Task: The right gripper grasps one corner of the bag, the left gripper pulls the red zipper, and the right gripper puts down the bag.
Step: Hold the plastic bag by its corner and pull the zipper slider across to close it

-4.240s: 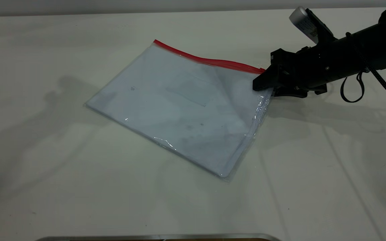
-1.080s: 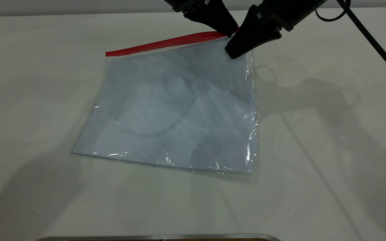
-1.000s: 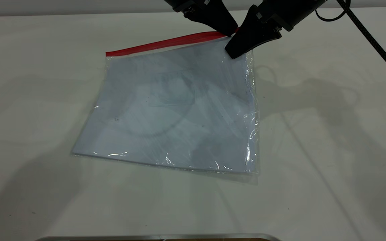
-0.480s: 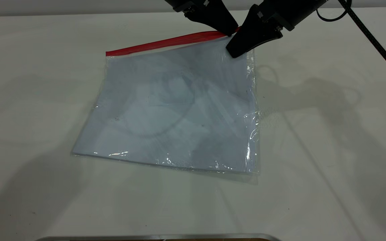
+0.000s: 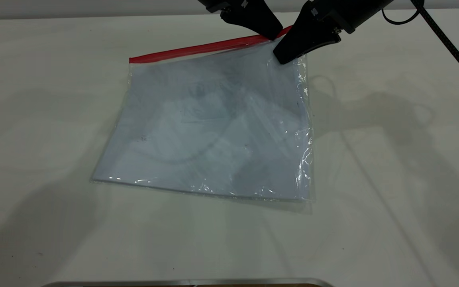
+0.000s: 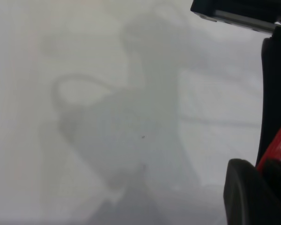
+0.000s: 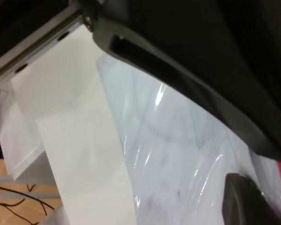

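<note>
The bag (image 5: 213,127), a clear pouch with white sheets inside, lies mostly on the white table with its far right corner raised. My right gripper (image 5: 287,54), with its braided cable (image 5: 448,40), is shut on the corner of the bag (image 5: 293,63). The red zipper (image 5: 197,48) runs along the far edge. My left gripper (image 5: 274,35) is shut on the zipper's right end, close beside the right gripper. The left wrist view shows the red strip (image 6: 273,153) pinched between its dark fingers (image 6: 246,197). The right wrist view shows the bag's plastic (image 7: 178,154) under its lower finger (image 7: 246,201).
The white table (image 5: 393,179) extends around the bag on all sides. A metal edge (image 5: 181,282) runs along the near side of the exterior view. The arms cast shadows to the right of the bag.
The right gripper lifted and turned the bag by its corner, and the left gripper came in onto the zipper end. In the last second both grippers and the bag shifted slightly right.
</note>
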### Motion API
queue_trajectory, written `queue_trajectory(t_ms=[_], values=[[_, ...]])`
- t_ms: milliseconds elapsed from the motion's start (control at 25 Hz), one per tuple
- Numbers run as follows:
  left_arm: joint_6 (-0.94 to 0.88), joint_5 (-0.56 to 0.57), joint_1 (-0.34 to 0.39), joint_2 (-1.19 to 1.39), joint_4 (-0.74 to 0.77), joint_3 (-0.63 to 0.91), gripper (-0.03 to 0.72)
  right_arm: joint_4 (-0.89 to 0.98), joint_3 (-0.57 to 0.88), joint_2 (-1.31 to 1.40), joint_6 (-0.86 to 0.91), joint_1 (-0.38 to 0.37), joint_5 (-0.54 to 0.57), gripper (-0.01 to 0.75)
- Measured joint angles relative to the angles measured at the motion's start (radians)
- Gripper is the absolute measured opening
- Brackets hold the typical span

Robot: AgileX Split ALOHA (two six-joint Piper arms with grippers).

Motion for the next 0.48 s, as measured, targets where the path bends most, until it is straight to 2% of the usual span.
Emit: queue_trajectory(t_ms=[480], values=[[0.001,-0.023,0.015,-0.001,0.01,-0.008,0.069,0.074,0.0,0.001,-0.008,-0.03,0.015,0.034]])
